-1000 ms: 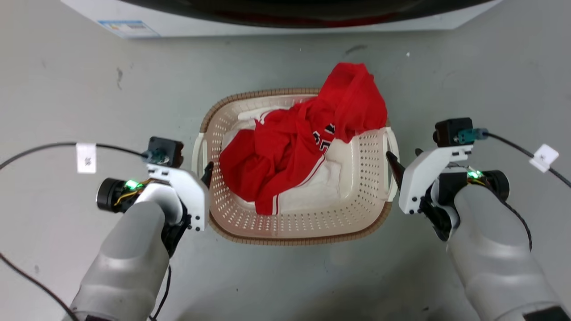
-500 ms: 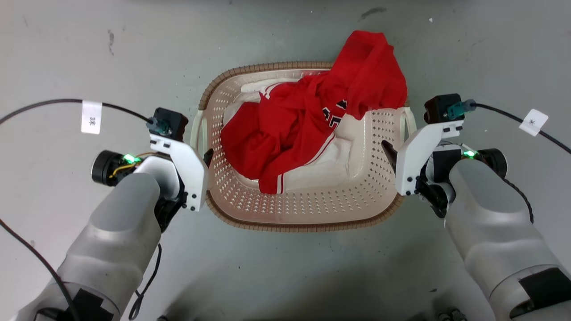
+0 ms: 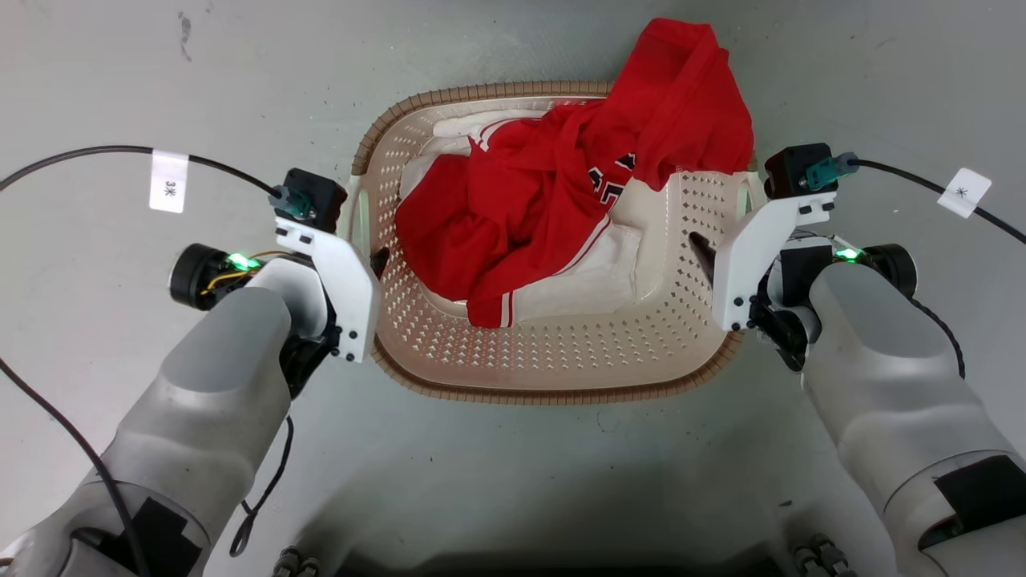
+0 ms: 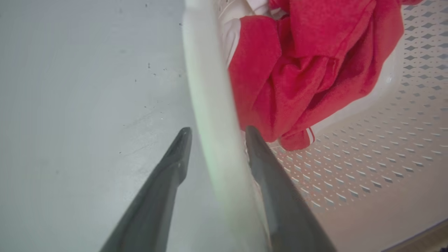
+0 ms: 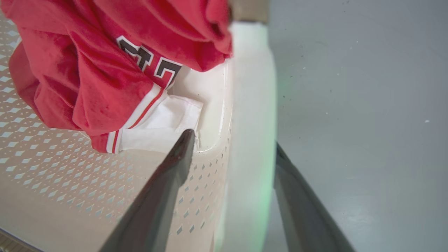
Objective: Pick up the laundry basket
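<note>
Head view: the laundry basket (image 3: 553, 394) lies centred between the two arms over the grey floor (image 3: 513, 481). Its base touches the floor. A red garment (image 3: 561, 200) is piled inside and spills over the far right corner of the rim, and a white cloth (image 3: 593, 284) lies under it. The left gripper (image 3: 370, 258) is at the left handle (image 3: 358, 216), with one dark finger inside the basket wall. The right gripper (image 3: 705, 250) is at the right handle (image 3: 753, 192), likewise with one finger inside the wall.

Left wrist view: the left gripper (image 4: 217, 130) has its fingers apart and straddles the white left handle (image 4: 210, 87). The outer finger is over the floor, with a thin strip of floor visible between it and the handle. The inner finger is just beside the handle on the basket side, and its tip is near the red garment (image 4: 308, 63).

Right wrist view: the right gripper (image 5: 233, 140) has its fingers spread wide, not clamped. The right handle (image 5: 252, 87) and a band of perforated wall lie between them. The inner finger points at the white cloth (image 5: 157, 129), and the outer finger is over the floor, close against the handle's outer edge.
</note>
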Controlling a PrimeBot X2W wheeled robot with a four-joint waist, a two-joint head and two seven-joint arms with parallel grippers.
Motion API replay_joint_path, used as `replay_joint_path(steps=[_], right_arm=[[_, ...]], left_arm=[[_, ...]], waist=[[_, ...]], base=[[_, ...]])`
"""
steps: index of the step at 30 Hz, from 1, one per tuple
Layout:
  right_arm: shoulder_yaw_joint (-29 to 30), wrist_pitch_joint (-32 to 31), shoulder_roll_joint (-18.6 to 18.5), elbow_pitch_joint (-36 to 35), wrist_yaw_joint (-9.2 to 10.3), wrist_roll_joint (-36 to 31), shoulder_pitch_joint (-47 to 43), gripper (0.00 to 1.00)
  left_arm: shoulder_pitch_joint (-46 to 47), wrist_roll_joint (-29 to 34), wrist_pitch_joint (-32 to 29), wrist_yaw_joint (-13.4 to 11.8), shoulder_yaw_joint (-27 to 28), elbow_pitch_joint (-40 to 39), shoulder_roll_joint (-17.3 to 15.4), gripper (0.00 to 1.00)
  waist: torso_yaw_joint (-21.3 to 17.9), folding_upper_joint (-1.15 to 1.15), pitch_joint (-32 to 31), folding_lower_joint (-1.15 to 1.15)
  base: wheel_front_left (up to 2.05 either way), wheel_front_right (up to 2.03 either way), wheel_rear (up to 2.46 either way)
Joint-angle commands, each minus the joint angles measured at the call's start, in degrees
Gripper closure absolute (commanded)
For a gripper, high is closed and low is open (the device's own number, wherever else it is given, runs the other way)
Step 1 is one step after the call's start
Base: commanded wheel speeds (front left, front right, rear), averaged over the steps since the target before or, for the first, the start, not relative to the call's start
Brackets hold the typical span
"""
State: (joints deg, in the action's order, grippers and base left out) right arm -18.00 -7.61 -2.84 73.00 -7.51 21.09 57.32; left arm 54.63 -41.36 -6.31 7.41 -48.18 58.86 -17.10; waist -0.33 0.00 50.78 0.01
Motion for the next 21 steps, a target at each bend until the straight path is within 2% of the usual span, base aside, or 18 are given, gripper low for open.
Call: replay_joint_path(steps=[1,12,21], right_arm=[[-0.14,-0.05,-0.06,0.25,0.04,-0.37,0.99,1.0],[-0.32,-0.56,-0.21,0.75,0.02,-1.73,0.0,1.0],[-1.02,-8.83,-0.3,0.88,0.03,-3.28,-1.93,1.0]], left_arm=[[1.0,-0.69,0.08,0.07,-0.46,0.01,-0.04,1.0],[0.21,-7.17,-0.46,0.01,-5.5,-0.82,-1.16,1.0],[-2.78,-14.22,-5.02,0.01,-10.3,-3.66,-3.34,1.0]], waist=[[0.05,0.0,0.11,-0.01],[0.14,0.0,-2.34,-0.01],[-0.7,0.0,-12.78,-0.01]], base=[[0.0,0.0,0.0],[0.0,0.0,0.0],[0.0,0.0,0.0]])
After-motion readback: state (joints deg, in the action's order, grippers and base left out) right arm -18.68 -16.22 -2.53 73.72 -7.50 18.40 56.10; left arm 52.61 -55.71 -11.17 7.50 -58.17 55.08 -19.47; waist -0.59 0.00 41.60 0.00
